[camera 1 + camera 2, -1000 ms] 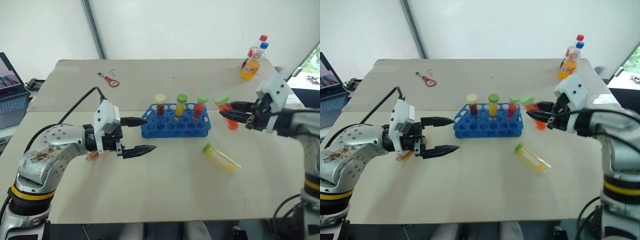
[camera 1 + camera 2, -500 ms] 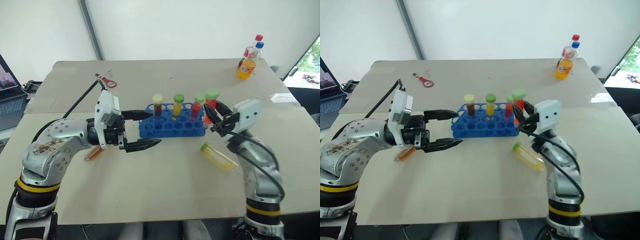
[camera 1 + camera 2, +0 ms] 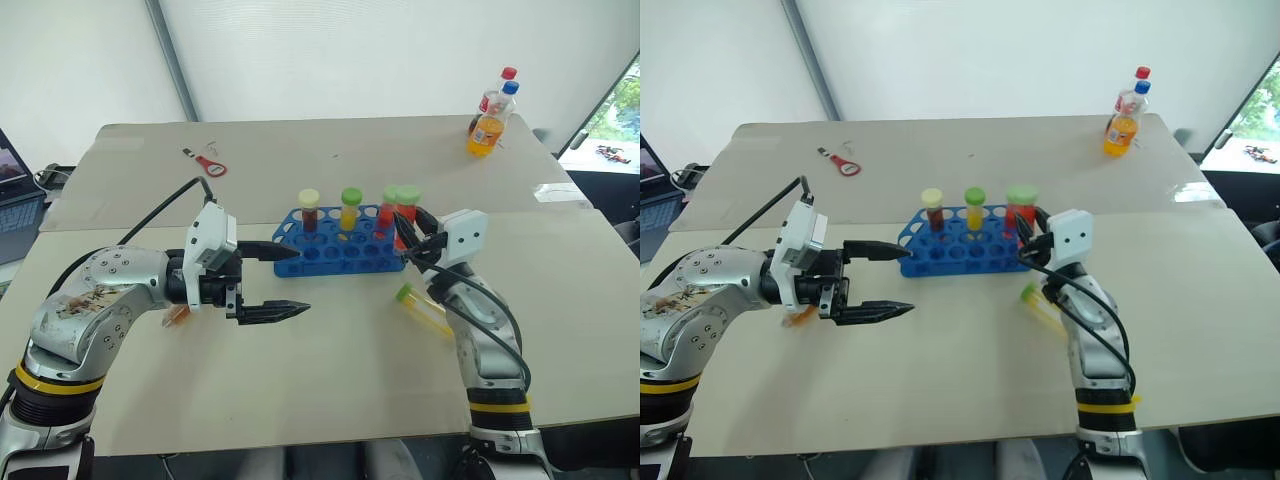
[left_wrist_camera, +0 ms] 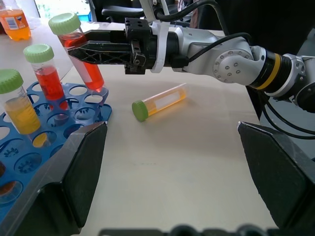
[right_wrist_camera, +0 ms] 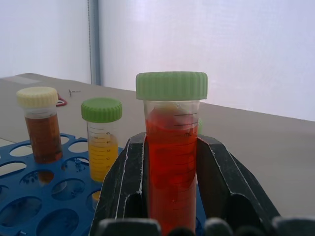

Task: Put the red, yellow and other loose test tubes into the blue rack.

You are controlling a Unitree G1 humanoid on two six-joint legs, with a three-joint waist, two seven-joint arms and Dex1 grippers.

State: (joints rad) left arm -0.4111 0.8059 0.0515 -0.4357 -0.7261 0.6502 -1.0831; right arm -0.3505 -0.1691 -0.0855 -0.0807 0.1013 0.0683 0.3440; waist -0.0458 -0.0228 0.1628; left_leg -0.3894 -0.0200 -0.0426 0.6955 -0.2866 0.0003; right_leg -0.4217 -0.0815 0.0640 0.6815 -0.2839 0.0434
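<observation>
So the right gripper [image 3: 408, 228] was clamped around a red-orange tube with a green cap [image 5: 172, 162], holding it upright at the right end of the blue rack [image 3: 340, 252], which sat about mid-frame on the bench [image 3: 330, 370]. In the left wrist view the tube's bottom tip looked like it was right at the rack's corner holes, though I couldn't tell if it was actually inside one.

Three tubes stood in the rack's back row: an amber-brown tube with a cream cap [image 3: 309, 211], a yellow tube with a green cap [image 3: 350, 207], and another red tube [image 4: 47, 73] next to the gripped one.

A second yellow tube [image 3: 422, 305] lay on its side just right of center, below the rack's right end, next to the right arm.

The left gripper [image 3: 283, 280] hung spread wide with nothing in it, left of center, pointing toward the rack.

A small orange tube [image 3: 176, 314] lay behind the left arm.
</observation>
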